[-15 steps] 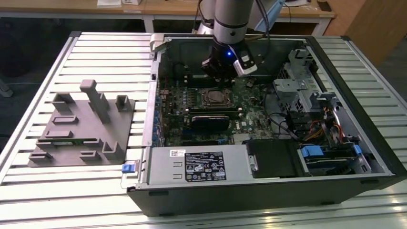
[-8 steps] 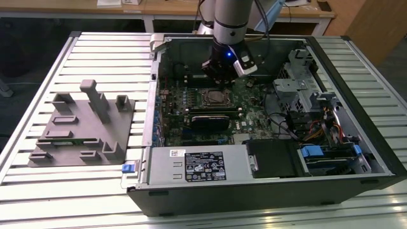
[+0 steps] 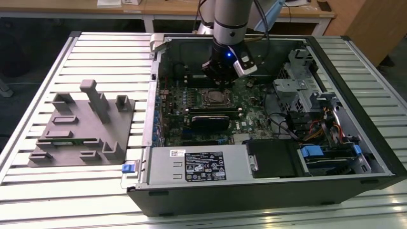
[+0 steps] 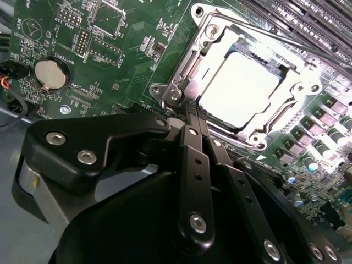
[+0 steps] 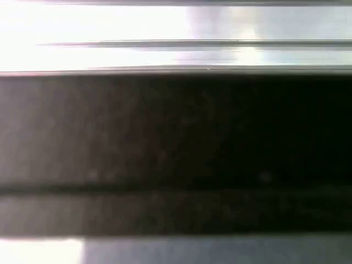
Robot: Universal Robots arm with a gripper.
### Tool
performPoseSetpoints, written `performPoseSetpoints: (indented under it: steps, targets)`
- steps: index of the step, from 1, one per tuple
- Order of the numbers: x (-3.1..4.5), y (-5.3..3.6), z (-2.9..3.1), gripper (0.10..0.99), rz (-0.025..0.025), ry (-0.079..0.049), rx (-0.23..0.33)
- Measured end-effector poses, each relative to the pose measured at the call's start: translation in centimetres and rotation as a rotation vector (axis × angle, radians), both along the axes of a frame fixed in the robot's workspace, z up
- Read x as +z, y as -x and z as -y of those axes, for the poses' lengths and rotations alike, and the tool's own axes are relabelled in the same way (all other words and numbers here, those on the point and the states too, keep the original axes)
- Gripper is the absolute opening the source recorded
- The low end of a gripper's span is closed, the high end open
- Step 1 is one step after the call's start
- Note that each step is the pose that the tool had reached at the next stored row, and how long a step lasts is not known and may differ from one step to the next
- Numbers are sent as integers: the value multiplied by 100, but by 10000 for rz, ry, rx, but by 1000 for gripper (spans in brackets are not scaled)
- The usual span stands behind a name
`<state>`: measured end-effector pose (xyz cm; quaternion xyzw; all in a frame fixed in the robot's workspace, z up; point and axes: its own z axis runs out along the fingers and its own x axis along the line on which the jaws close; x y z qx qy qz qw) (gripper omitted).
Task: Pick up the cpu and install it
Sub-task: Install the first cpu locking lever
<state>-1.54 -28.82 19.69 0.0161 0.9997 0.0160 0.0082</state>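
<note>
The cpu [image 4: 242, 91], a pale silver square chip, lies inside the metal socket frame [image 4: 212, 33] on the green motherboard [image 4: 110, 60]. In the exterior view the cpu [image 3: 216, 97] sits at the middle of the open computer case. My gripper [image 3: 220, 80] hangs just behind the socket, low over the board. In the second wrist view its black fingers meet at the gripper's tip [image 4: 188, 111], right beside the socket's corner. The gripper is shut, with nothing between the fingers.
The open case [image 3: 267, 191] lies on a slatted metal table [image 3: 38, 191]. A white-labelled silver-grey box [image 3: 200, 164] fills the case's near side, and drive bays with cables [image 3: 318, 109] stand at the exterior view's right. A grey fixture [image 3: 83, 124] sits on the table at the left.
</note>
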Motion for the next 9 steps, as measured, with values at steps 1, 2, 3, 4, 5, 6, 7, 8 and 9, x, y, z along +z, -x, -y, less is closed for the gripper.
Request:
performPoseSetpoints:
  steps: [1, 2, 3, 4, 5, 6, 7, 8, 9]
  targets:
    - [0, 0, -5, 106, -1, 3, 1]
    - [-1, -1, -11, 106, -1, 1, 0]
    - [-2, -1, -16, 106, -1, -6, 0]
    - [-3, -2, -20, 106, 1, -17, 1]
    - [-3, -2, -24, 106, 1, -27, 1]
    - [-3, -2, -27, 106, 0, -40, 2]
    - [-3, -2, -30, 106, 1, -55, 2]
    - [-4, -2, -33, 106, 2, -74, 2]
    - [-6, -3, -36, 106, 6, -100, 2]
